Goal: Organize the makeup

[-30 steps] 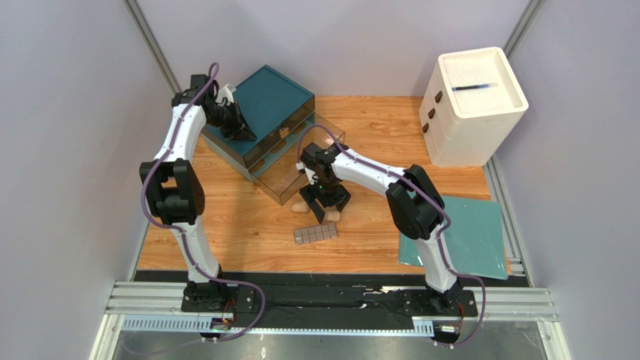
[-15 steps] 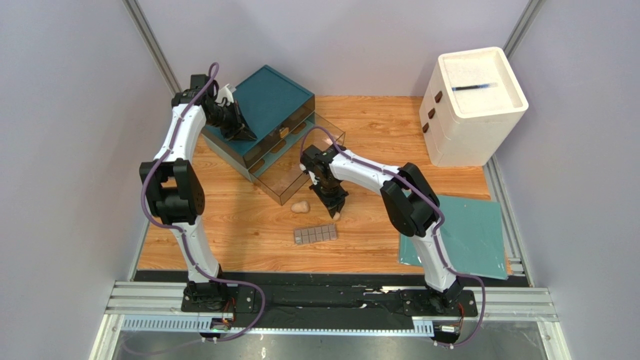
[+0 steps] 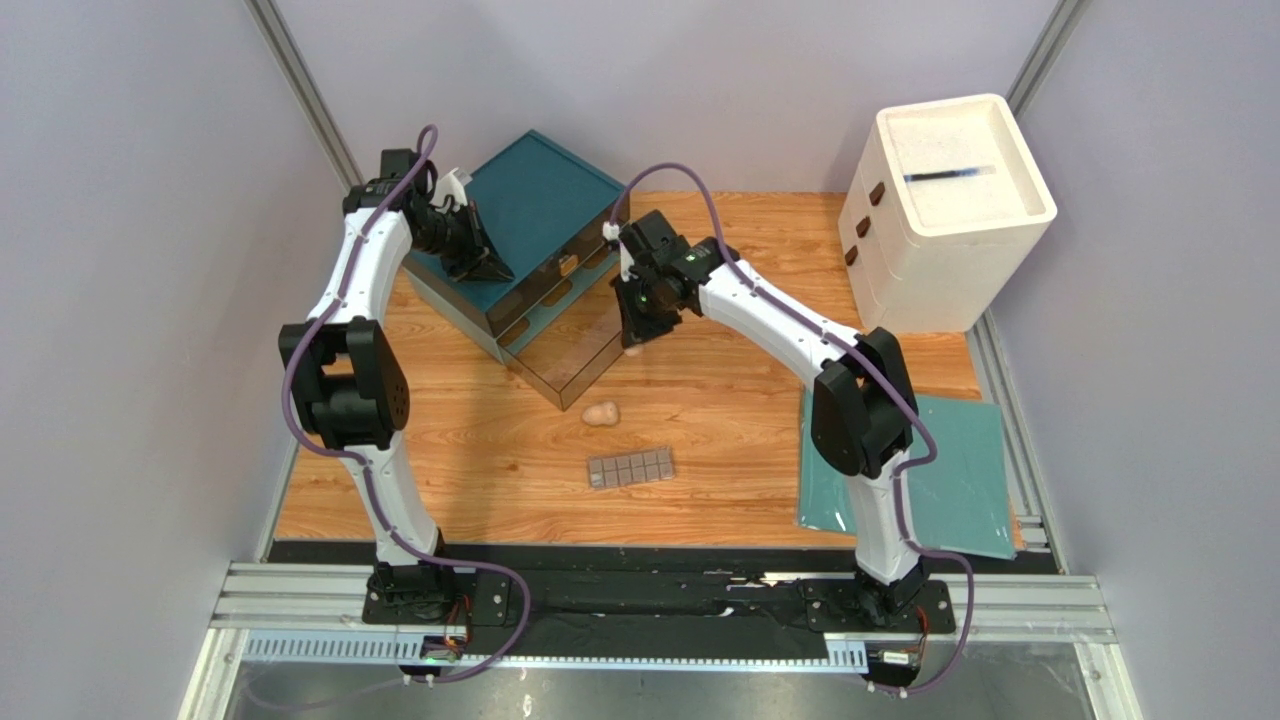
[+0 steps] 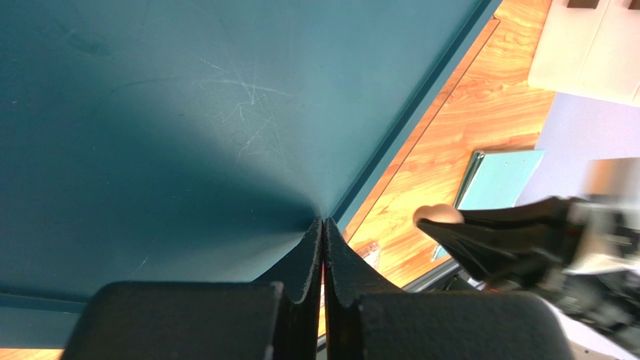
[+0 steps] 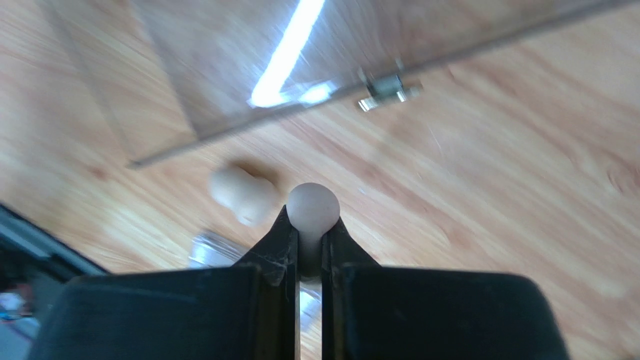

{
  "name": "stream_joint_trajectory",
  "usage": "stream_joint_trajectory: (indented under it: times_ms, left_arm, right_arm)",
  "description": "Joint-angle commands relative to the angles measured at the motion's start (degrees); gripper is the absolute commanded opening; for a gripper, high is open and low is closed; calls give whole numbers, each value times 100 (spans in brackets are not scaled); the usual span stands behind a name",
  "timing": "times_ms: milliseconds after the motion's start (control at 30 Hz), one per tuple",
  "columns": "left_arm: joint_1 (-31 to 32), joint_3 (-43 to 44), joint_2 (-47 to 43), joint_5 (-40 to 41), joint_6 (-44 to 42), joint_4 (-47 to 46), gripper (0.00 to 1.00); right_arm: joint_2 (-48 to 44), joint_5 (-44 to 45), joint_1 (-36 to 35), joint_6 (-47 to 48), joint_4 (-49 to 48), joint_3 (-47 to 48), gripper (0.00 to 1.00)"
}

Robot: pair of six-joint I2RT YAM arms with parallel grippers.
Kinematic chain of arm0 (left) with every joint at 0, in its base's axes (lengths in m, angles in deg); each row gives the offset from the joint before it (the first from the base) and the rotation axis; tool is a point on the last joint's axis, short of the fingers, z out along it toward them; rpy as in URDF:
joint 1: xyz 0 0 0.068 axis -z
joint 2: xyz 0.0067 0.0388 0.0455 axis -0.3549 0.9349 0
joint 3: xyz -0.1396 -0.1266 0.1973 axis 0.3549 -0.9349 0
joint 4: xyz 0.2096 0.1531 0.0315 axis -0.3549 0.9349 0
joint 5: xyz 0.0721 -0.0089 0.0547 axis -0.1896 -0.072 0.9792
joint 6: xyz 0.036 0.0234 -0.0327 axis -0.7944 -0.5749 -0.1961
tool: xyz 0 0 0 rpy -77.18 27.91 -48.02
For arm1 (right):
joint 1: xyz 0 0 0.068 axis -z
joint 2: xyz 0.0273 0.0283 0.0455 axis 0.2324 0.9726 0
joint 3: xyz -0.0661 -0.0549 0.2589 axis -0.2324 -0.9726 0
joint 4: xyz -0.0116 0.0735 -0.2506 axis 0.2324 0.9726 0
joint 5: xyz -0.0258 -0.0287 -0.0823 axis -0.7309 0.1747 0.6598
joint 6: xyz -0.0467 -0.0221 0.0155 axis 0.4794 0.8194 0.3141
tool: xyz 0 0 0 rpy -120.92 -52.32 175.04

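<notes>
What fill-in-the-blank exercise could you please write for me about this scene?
The left gripper rests shut on a drawer box coloured ____.
The right gripper is ____ on a peach sponge.
Near the palette, the table bears ____ loose sponge.
Missing words: teal; shut; one.
</notes>
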Motion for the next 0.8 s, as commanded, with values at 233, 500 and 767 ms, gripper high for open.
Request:
stream_joint_trajectory:
  times_ms: [233, 500, 767]
  left_arm:
    - [46, -142, -36, 31, -182, 200, 7]
    - [37, -204, -80, 5, -138, 121, 8]
    - [37, -187, -53, -4, -120, 103, 8]
  right_arm:
    - [1094, -1564, 274, -966, -1173, 1564, 74]
    - [622, -1327, 274, -729, -1110, 1302, 84]
    - [-320, -1573, 178, 159, -786, -349, 79]
